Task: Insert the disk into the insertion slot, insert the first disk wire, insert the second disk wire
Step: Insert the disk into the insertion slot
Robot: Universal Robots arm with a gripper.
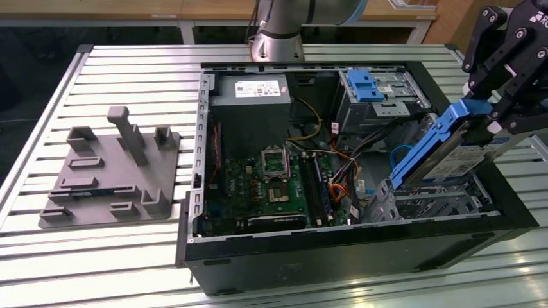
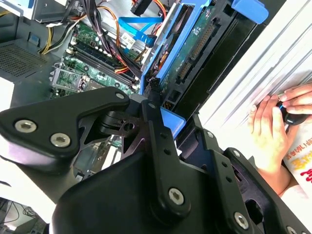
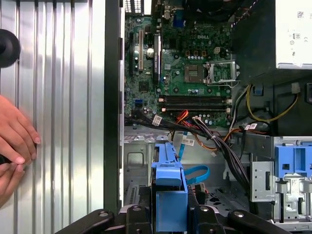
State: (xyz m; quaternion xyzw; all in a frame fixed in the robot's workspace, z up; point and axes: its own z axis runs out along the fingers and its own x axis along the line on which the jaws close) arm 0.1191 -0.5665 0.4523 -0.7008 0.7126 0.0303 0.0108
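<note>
We saw the gripper raised at the exterior view's right, above the right wall of the open computer case. Its fingers were pressed in on the blue carrier at the upper end of the disk, one on either side. The disk hung tilted. Its upper end stood clear above the case rim, and its lower end reached down to the top of the insertion slot, the silver perforated cage in the near right corner of the case. We could not tell whether that lower end had entered the bay or only met its edge. A loose blue cable curved through the case just beside the disk, plugged into nothing we could make out. Left of the cage lay the green motherboard, and at the far side sat the power supply and a grey cage with a blue latch. The case stood on a slatted metal table, with a grey fixture plate well apart at the exterior view's left. In the first wrist view a person's hands rested on the table outside the case wall.
</note>
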